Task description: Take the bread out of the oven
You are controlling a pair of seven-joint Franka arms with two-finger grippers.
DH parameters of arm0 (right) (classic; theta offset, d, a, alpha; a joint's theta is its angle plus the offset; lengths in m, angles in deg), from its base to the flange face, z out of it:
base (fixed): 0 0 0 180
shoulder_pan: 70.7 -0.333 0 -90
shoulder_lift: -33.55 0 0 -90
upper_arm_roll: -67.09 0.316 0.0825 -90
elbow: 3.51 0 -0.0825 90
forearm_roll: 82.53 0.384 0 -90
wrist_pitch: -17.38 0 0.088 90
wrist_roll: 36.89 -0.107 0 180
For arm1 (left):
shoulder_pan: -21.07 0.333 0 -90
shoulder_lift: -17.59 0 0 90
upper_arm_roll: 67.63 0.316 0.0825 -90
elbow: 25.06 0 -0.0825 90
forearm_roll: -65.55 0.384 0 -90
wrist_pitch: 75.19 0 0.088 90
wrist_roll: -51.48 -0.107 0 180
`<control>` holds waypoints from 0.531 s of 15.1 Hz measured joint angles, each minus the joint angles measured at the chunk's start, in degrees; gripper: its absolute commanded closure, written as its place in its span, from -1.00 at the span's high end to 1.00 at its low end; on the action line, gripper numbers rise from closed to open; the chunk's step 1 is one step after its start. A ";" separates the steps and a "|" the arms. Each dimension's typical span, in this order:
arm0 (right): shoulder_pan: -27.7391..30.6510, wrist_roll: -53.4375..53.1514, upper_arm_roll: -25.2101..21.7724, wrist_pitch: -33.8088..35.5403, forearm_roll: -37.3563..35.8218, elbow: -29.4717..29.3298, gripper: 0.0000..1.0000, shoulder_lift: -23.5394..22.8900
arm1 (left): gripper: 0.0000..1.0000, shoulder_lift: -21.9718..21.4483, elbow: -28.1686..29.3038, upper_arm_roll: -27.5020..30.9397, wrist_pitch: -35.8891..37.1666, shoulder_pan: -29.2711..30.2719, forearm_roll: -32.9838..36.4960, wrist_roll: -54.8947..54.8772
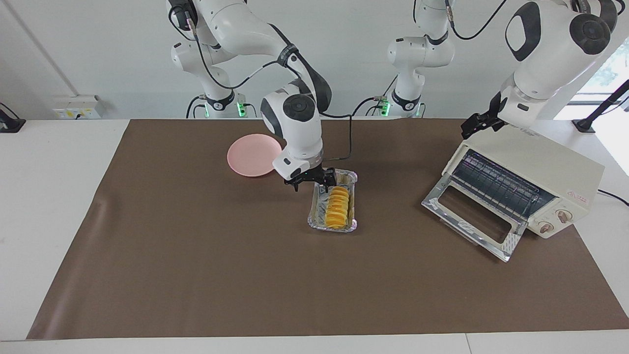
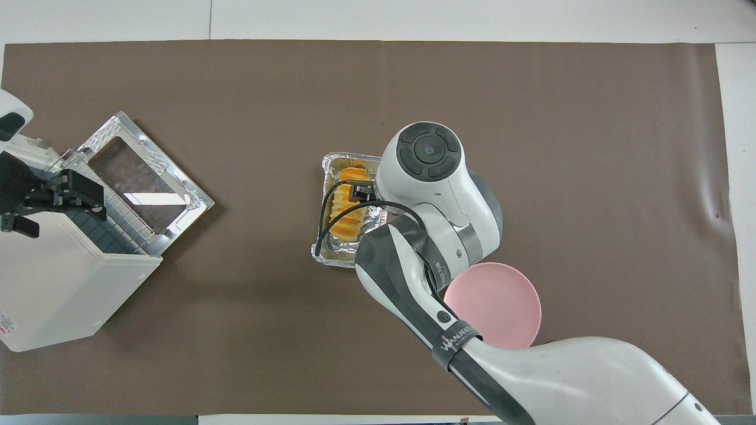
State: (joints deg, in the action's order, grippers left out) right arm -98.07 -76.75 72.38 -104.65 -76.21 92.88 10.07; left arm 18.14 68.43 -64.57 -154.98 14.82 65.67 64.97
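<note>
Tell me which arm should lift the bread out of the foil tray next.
Right. The right gripper is right at the bread in the foil tray, and the pink plate sits beside it. The left gripper is over the oven.

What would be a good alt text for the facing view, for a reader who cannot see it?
The bread lies in a foil tray on the brown mat, outside the open oven at the left arm's end. The right tool is low over the tray's long side, beside a pink plate; the left tool hangs over the oven's top.
</note>
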 measured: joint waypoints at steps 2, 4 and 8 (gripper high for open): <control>0.04 -2.30 -0.16 -3.40 1.73 2.44 1.00 -0.38 | 1.00 -1.78 2.15 0.00 0.18 0.00 0.02 -0.21; 0.02 -3.91 -0.14 -6.54 2.27 4.78 0.95 -0.46 | 1.00 -3.14 3.80 0.01 -0.98 0.01 0.08 -2.52; 0.02 -4.27 -0.14 -10.46 3.14 8.95 -0.49 -0.47 | 1.00 -3.51 4.43 0.23 -2.94 0.73 0.31 -7.54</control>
State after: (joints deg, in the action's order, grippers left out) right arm -98.05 -81.02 72.25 -115.12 -73.07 101.83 9.60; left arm 14.63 72.87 -64.34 -157.92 15.54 65.99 57.43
